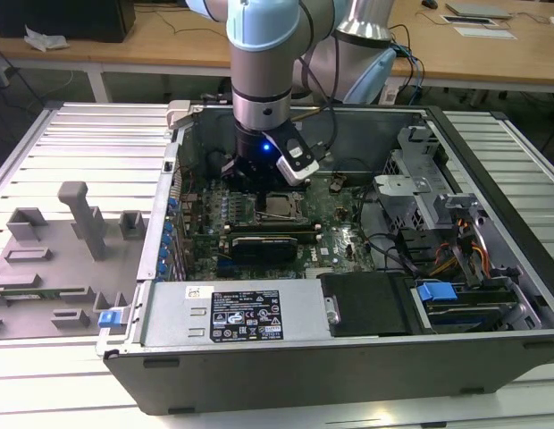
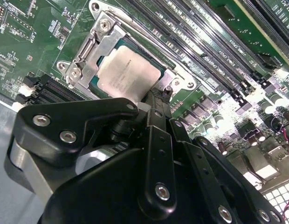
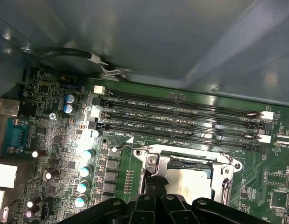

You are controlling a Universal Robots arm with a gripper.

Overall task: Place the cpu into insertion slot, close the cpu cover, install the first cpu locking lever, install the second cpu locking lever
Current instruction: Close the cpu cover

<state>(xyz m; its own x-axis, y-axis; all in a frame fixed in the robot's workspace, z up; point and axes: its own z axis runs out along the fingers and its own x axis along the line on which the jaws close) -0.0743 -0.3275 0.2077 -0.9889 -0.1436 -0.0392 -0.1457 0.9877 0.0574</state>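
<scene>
The cpu (image 2: 128, 74) lies flat in the insertion slot (image 2: 182, 74) on the green motherboard, its silvery top showing. The cpu cover (image 2: 95, 44) lies down around it, framing the chip. In the first wrist view the cpu (image 3: 191, 183) and the cover (image 3: 156, 161) sit just beyond my fingers. A thin wire locking lever (image 3: 128, 147) runs along one side of the socket. My gripper (image 2: 153, 100) is shut, its black tips at the socket's edge beside the chip with nothing held. In the exterior view the gripper (image 1: 259, 189) hangs low over the socket (image 1: 281, 207).
Long black memory slots (image 3: 182, 119) run beside the socket. Capacitors (image 3: 84, 172) stand in a row near it. The case wall (image 3: 158, 42) rises close behind. A drive cage (image 1: 420, 192) and cables fill the exterior view's right. A grey fixture tray (image 1: 54, 259) lies outside the case.
</scene>
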